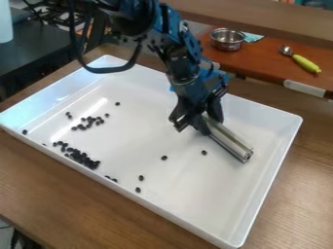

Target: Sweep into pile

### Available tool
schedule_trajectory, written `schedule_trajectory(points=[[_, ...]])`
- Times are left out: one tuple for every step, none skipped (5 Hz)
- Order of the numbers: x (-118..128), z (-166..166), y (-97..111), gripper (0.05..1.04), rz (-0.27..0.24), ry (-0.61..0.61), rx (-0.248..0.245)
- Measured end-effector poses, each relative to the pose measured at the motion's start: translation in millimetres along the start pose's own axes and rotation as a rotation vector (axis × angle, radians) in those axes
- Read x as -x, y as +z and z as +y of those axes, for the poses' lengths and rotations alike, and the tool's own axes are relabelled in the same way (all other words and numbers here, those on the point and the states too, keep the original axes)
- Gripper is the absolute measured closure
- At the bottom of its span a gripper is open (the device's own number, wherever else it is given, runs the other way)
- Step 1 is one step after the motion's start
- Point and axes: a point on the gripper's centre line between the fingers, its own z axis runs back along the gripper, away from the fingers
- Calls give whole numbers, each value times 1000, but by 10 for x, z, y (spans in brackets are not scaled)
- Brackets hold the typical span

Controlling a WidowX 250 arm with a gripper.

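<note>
The gripper hangs over the right half of the white tray, shut on one end of a silver metal bar-like tool. The tool slants down toward the lower right, its far end low over the tray floor. Small dark beans are scattered on the tray: a dense cluster near the front left wall, a looser group behind it, and several single ones, such as one bean left of the tool and another bean near the front wall.
Low white walls surround the tray on a wooden table. Beyond the back wall, an orange-brown surface holds a metal pot and a spoon with a yellow-green handle. A dark stove stands at the upper left.
</note>
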Motion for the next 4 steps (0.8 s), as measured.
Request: schedule_trajectory(points=[[39,220,108,714,25,-16,-12],[37,440,204,714,33,-37,-27],[-7,661,290,714,41,-49,-35],[20,892,363,714,18,-78,-45]])
